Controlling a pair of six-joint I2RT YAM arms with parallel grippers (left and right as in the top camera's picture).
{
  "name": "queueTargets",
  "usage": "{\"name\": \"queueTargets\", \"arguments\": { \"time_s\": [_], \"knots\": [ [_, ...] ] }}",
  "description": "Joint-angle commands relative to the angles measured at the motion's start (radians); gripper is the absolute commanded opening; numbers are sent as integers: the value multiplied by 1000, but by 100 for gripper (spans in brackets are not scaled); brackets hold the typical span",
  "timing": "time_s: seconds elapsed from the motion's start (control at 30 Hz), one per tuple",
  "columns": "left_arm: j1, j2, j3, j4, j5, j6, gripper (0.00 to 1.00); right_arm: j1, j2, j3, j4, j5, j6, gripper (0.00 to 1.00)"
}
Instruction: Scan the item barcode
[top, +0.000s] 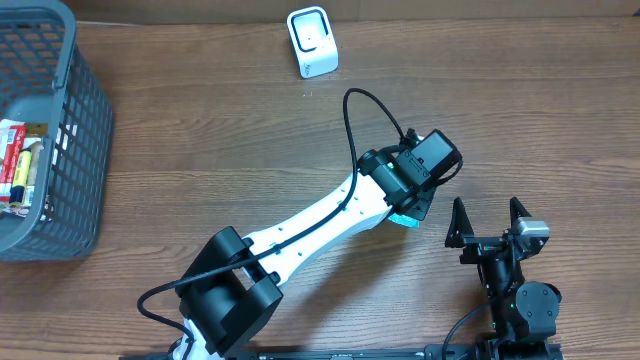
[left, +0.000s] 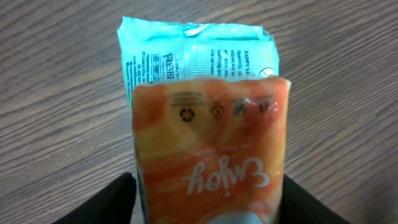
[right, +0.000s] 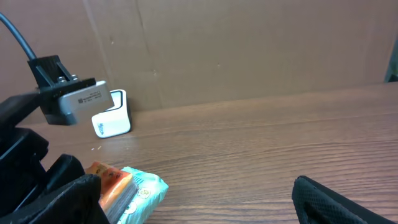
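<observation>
An orange packet (left: 211, 137) printed "Enjoy" is held over a teal packet (left: 193, 50) above the wooden table. My left gripper (left: 208, 182) is raised above the table, its black fingers (left: 112, 199) flanking the orange packet's sides, closed on its edges. Overhead, the left gripper (top: 408, 212) covers the packets, with only a teal corner (top: 403, 220) showing. The white barcode scanner (top: 312, 42) stands at the table's far edge. My right gripper (top: 488, 218) is wide open and empty, just right of the packets (right: 106, 177).
A grey mesh basket (top: 80, 120) holding several more items stands at the far left. The scanner (right: 112, 117) stands in front of a cardboard wall. The left arm's black cable (top: 352, 120) loops over the middle of the table.
</observation>
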Motion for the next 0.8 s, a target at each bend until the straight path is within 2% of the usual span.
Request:
{"name": "queueTargets", "arguments": {
  "time_s": [0.0,0.17,0.47,0.77],
  "knots": [
    [-3,10,-5,13,4,2,49,-3,-10,-11,6,2,-3,100],
    [-1,5,15,11,5,31,34,-3,-10,-11,6,2,-3,100],
    [13,-27,65,-19,3,51,35,-3,-10,-11,5,2,-3,100],
    [132,-72,70,-99,5,50,35,-3,-10,-11,5,2,-3,100]
  ]
}}
